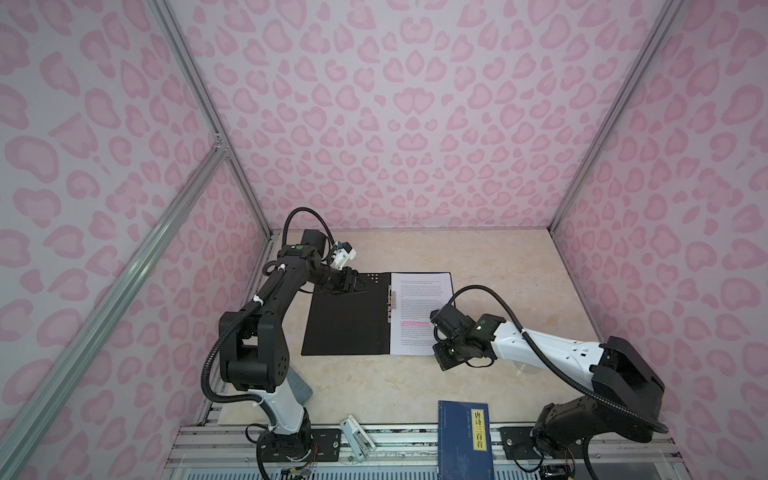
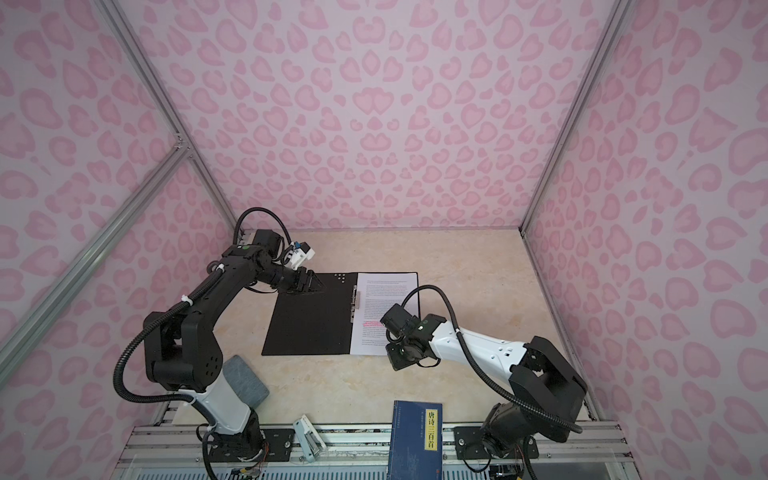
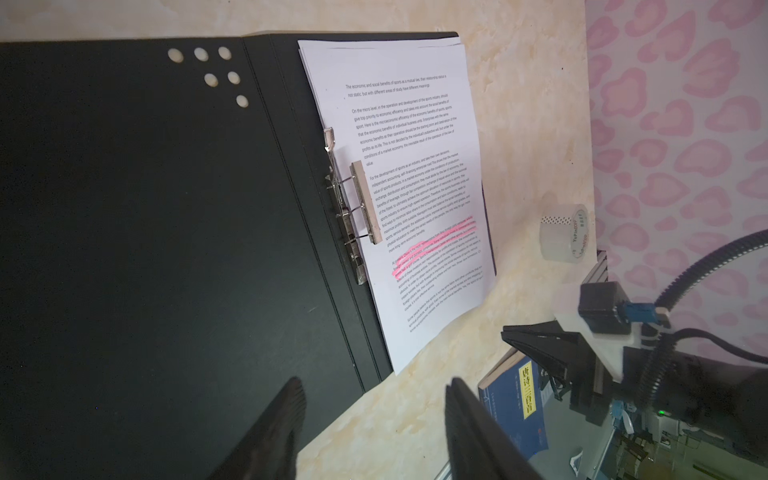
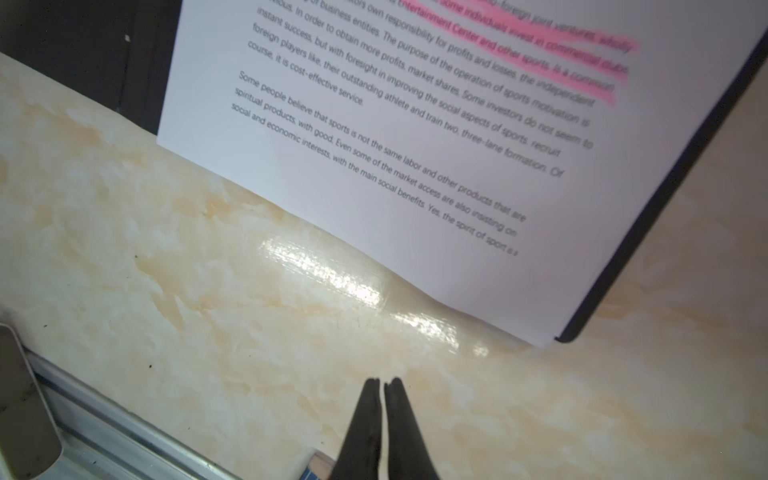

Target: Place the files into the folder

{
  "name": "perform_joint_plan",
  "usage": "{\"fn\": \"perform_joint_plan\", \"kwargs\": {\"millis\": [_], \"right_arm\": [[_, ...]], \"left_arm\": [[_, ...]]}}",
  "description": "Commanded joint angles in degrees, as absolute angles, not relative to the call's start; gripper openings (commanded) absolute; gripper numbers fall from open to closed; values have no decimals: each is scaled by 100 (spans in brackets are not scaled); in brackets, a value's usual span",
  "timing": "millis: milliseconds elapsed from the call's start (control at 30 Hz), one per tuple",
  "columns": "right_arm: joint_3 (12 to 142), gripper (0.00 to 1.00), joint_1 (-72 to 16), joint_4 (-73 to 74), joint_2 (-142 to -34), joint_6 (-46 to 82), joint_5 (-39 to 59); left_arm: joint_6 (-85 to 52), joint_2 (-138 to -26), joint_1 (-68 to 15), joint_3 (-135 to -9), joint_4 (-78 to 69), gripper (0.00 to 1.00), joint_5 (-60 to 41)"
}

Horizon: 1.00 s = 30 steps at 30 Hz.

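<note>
Right claw (image 4: 382, 381) pinched shut, nothing in it, hanging over bare table (image 4: 208, 270) just off the near edge of the files (image 4: 415, 166). Left claw (image 3: 374, 384) about half open, also empty, at the far-left corner of the folder (image 1: 345, 324). Touching the cover or not, can't tell.

Folder lies open and flat mid-table, black inside up. Its long axis runs left to right in front of my bases, spine (image 3: 301, 166) down the middle. Files sit stacked on its right half in both top views, long axis along the spine, slightly skewed, sheets a bit staggered at the far end. At the spine the metal clip (image 3: 365, 203) reaches over their inner edge. Pressed down or raised, unclear.

Key relation: files lie straight ahead of my right claw, away from the base, their near edge facing the fingertips. The left cover (image 2: 307, 324) is bare and hinges on the spine, with its free long edge on my left arm's side. So the left arm is nearer the cover, the right arm nearer the sheets.

Judgement: sheets look placed. What's left is likely squaring them, clamping, then swinging the left cover over to the right. Risk: thin loose sheets could slide or curl under a nudge.
</note>
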State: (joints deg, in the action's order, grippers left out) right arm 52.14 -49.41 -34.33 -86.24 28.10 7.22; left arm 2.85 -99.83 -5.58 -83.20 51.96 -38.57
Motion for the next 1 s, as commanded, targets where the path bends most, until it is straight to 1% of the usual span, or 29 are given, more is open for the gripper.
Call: {"fn": "perform_joint_plan", "kwargs": {"millis": [0,167,533,767,967], "right_arm": [[5209,10,-5036,-3156,-8903,3101,387],[5404,10,-5138,-3186,-9310,3120,171],[5737,10,-5159,-3317,-9915,2980,39],[6001,10,-5158,-3460,-10063,2876,-26],[5945,10,-5178,-3520,-10066,2865,39]], "left_arm": [[343,-9932,-554,-8306,5131,58,-3874],[378,-9929,-553,-8288,5137,58,-3867],[387,-9984,-554,-8235,5098,58,-3894],[402,-9984,-554,-8209,5093,58,-3894],[398,-9984,-554,-8174,5080,58,-3906]]}}
